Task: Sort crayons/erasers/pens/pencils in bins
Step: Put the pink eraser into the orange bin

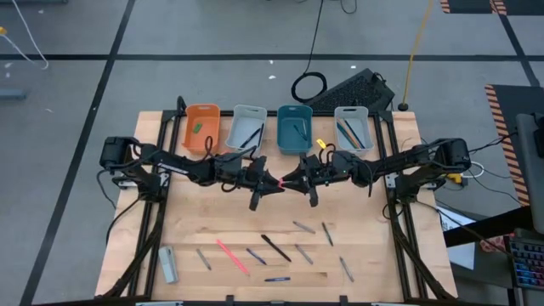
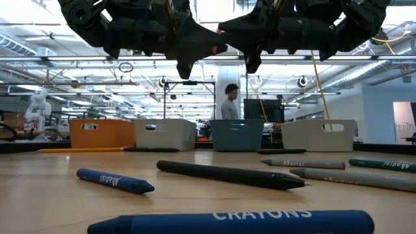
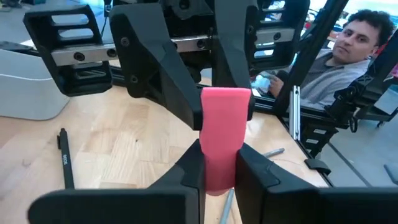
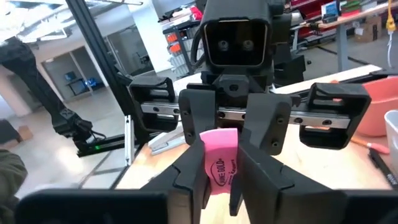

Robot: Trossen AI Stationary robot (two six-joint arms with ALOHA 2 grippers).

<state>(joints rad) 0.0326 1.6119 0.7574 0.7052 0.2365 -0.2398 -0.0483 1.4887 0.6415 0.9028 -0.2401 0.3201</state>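
Your left hand (image 1: 270, 184) and right hand (image 1: 289, 183) meet tip to tip above the middle of the bench (image 1: 204, 229), just near of the four bins (image 1: 247, 124). Both hands pinch the same pink eraser (image 3: 222, 137), held off the bench. Pens and crayons lie scattered nearer.

A large black slab-like object is lying on the floor (image 1: 212, 34) beyond the far edge of the wooden surface (image 1: 212, 221), with a coiled black cable (image 1: 308, 87) just left of it. A grey stapler (image 1: 168, 264) is resting at the surface's near left corner. A person (image 2: 229, 102) is standing in the room behind, beyond the far edge.
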